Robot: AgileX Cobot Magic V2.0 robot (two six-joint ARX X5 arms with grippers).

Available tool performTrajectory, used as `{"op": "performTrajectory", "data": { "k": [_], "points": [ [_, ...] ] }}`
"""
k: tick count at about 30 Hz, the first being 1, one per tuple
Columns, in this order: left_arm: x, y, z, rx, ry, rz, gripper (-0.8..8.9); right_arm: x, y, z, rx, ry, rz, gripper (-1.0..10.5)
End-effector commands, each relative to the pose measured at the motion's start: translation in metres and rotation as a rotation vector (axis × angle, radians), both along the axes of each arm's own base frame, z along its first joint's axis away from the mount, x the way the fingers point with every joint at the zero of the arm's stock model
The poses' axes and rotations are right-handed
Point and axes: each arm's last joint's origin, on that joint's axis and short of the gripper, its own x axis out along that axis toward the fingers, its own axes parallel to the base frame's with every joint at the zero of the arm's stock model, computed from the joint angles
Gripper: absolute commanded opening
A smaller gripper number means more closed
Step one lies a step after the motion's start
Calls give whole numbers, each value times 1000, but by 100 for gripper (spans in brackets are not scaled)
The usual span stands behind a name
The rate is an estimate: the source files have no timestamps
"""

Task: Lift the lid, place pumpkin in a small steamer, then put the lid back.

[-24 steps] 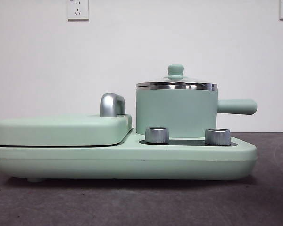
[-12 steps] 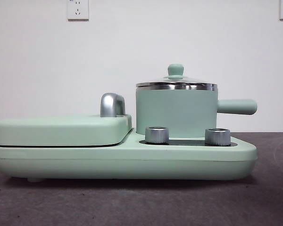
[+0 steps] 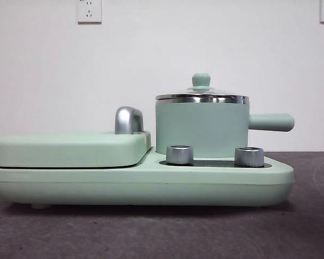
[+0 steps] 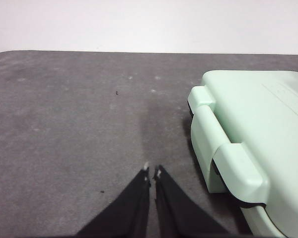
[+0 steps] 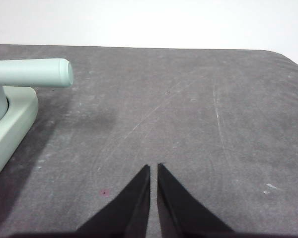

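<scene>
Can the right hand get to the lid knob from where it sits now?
Probably yes. The right hand sits low over bare table beside the steamer's side handle, jaws together. Nothing stands over the lid or its knob in the front view, so the way down from above looks free.

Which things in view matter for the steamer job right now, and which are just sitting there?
Job: lid on the small steamer; left gripper and right gripper, both shut, waiting. No pumpkin in view.

Lying about: flat cover, chrome handle, two dials.
</scene>
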Motion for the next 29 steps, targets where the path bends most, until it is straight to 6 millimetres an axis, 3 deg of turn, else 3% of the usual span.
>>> {"op": "performTrajectory", "data": {
  "k": [1,29],
  "points": [
    [1,0,-5,7,1,0,20,0,0,-1,-4,-6,2,21],
    [1,2,-5,15,2,60,20,0,0,-1,-4,-6,2,21]
  ]
}}
